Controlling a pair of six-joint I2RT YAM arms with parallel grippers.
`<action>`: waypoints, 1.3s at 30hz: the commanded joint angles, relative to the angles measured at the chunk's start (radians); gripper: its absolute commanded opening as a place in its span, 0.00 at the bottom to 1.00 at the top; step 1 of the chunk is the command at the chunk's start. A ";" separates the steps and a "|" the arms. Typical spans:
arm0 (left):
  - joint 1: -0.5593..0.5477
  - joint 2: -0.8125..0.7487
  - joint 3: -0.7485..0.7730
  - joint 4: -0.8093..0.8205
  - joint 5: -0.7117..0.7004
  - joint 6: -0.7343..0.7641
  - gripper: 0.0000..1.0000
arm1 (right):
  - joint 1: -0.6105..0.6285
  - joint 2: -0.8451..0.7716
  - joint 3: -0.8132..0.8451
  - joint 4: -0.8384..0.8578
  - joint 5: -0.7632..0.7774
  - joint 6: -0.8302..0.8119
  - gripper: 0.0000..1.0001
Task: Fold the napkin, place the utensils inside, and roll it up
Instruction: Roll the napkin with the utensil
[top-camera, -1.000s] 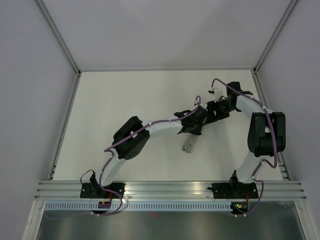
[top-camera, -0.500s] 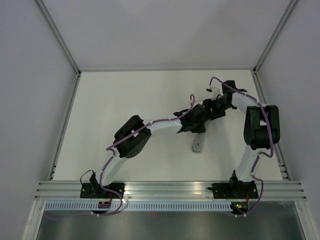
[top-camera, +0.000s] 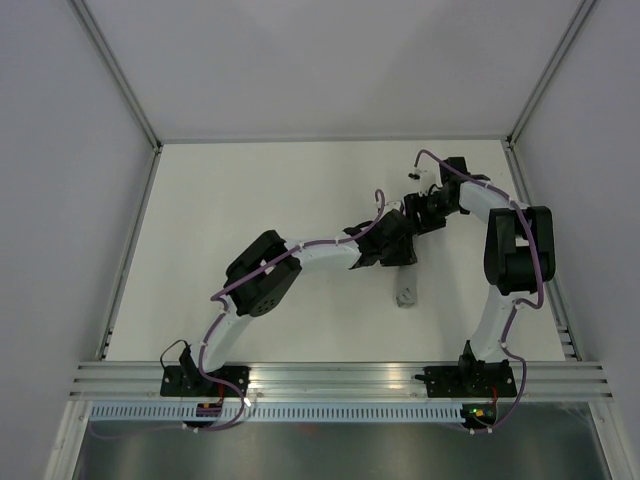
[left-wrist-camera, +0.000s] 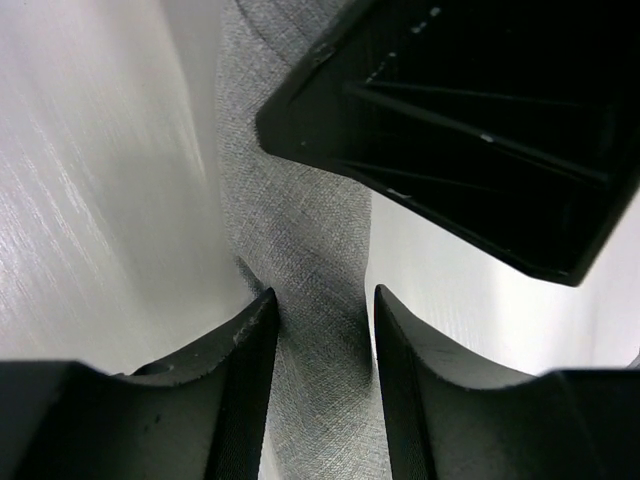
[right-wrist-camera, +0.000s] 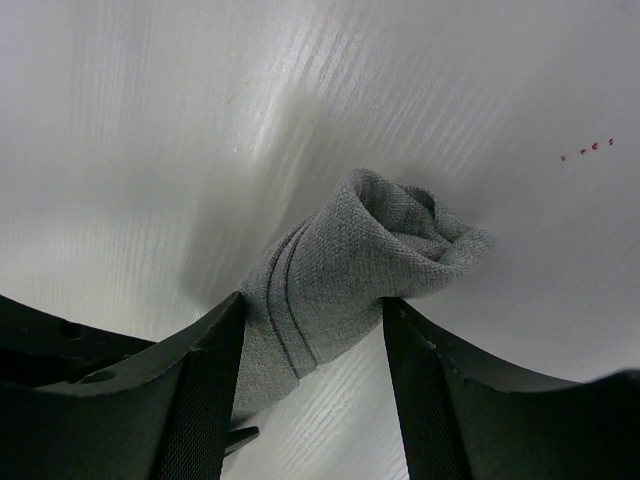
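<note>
While the napkin (right-wrist-camera: 340, 260) is sitting as a tight grey roll between both sets of fingers, the step in hand is looking like the finishing of the roll.

- The right gripper (right-wrist-camera: 312, 305) is part open around the roll, not yet closed on it. Both fingers are close to the cloth, and the spiralled end is poking out just beyond the fingertips.
- The left gripper (left-wrist-camera: 325, 295) is opening to let go of grey fabric, the cloth filling the gap between its fingers.
- Doing it well, as I judge: both grips holding firm without crushing, and the roll going down onto the table (right-wrist-camera: 120, 120) loose edge underneath so the wraps are not springing open. Then one side letting go at a time.

Hard to read:
- The utensils are not showing anywhere, and I cannot tell whether they are lying inside the roll.
- A black ribbed shape (left-wrist-camera: 470, 130), probably part of the other gripper, is blocking the cloth beyond the left fingertips.
- From overhead the arms are covering most of the roll, with only one end sticking out on the near side of the left fingers.
- It is unclear whether the roll is touching the table.
</note>
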 joint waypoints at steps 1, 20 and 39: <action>-0.012 0.071 -0.068 -0.177 0.012 0.008 0.51 | 0.013 0.023 0.031 0.059 0.011 -0.023 0.63; 0.014 -0.042 -0.151 -0.088 -0.017 0.096 0.55 | 0.062 0.031 0.042 0.090 0.131 -0.041 0.57; 0.013 -0.124 -0.176 -0.082 -0.105 0.209 0.57 | 0.067 0.011 0.040 0.102 0.146 -0.034 0.56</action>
